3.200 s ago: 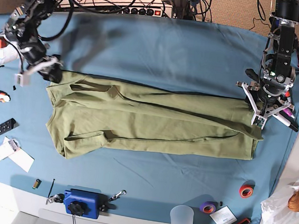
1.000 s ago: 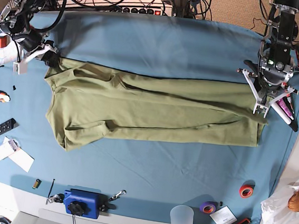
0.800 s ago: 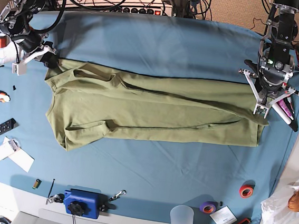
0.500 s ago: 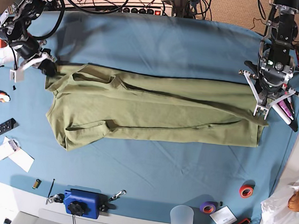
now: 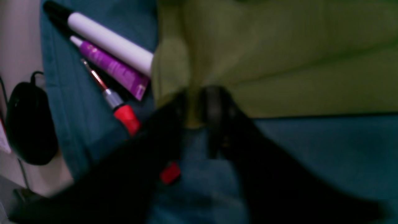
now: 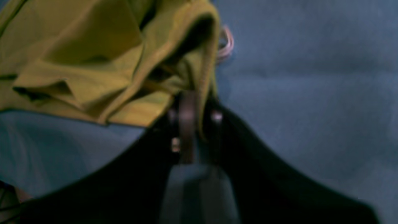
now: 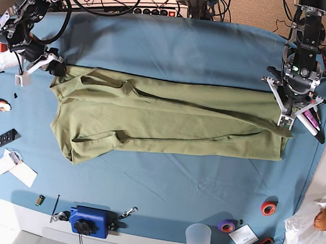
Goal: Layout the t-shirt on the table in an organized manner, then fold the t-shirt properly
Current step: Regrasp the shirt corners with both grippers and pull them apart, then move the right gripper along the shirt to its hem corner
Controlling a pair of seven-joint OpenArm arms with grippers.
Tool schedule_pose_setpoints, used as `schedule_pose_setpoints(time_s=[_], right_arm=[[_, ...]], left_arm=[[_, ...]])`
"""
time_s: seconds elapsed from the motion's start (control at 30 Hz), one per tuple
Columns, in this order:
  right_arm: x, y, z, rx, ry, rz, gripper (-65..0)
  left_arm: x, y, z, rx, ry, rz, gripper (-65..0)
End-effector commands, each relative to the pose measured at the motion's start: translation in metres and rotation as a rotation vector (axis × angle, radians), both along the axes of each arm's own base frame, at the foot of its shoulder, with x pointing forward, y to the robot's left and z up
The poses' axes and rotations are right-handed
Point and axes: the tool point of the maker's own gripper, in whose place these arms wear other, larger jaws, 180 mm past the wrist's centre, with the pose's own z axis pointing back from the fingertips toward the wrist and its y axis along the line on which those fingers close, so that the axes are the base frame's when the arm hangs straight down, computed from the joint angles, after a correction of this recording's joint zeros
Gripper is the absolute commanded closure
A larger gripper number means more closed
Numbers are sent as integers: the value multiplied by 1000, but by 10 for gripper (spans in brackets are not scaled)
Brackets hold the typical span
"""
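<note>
The olive-green t-shirt lies folded lengthwise, stretched across the middle of the teal table, sleeves at the left end. My right gripper is at the shirt's far left corner. In the right wrist view its fingertips stand close together on a raised hem of the shirt. My left gripper is at the shirt's right end. In the left wrist view it pinches the corner of the shirt in a narrow gap. Both wrist views are blurred.
A white marker, a purple tube and a red-tipped pen lie beside the left gripper at the table's edge. A remote, cards, a blue tool, a plastic cup and tape rolls sit along the near side.
Both arms have carried the shirt's far edge a little farther back. That edge now lies straighter. The right gripper has shifted slightly back at the left corner.
</note>
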Motion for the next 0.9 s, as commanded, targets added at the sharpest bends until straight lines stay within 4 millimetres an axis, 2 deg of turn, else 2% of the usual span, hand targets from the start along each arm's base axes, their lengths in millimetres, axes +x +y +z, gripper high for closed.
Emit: schedule_pose_setpoints(time_s=[0.0,0.03,0.1,0.23,0.3,0.4,0.47,0.5,0.6,0.67,0.73,0.87], right_arm=[[8,-9,14,-25,-41,-2,-160],[7,-9,14,-23,-41,-1,-182],[6,-7,16,-5,-39,11,-185],[12,-8,32,28,-90,29,-185],[16,-14,41,24,-121,29,-185],[18,-21,47,2,-128,30,-185],[17,-24,48,-7,-126,31,-185],[17,-25,48,-11,-125,31,-185],[23,-32,51,-45,-151,6,-185],[28,-40,52,-87,-155,-11,-185],[33,-48,53,-138,-153,-26,-185],[48,-64,63,-229,-189,-61,-185]], left_arm=[[7,9,11,30,-35,6,-234],[6,9,11,31,-30,9,-246],[6,15,17,56,-48,44,-246],[13,39,56,177,-190,172,-246],[16,41,73,216,-240,173,-246],[23,34,85,201,-297,148,-245],[28,25,85,161,-316,110,-245],[32,14,82,122,-316,58,-245],[44,-33,79,-36,-341,-168,-245],[49,-55,83,-95,-369,-283,-245],[54,-60,85,-108,-370,-318,-245],[72,-52,83,-102,-371,-297,-245]])
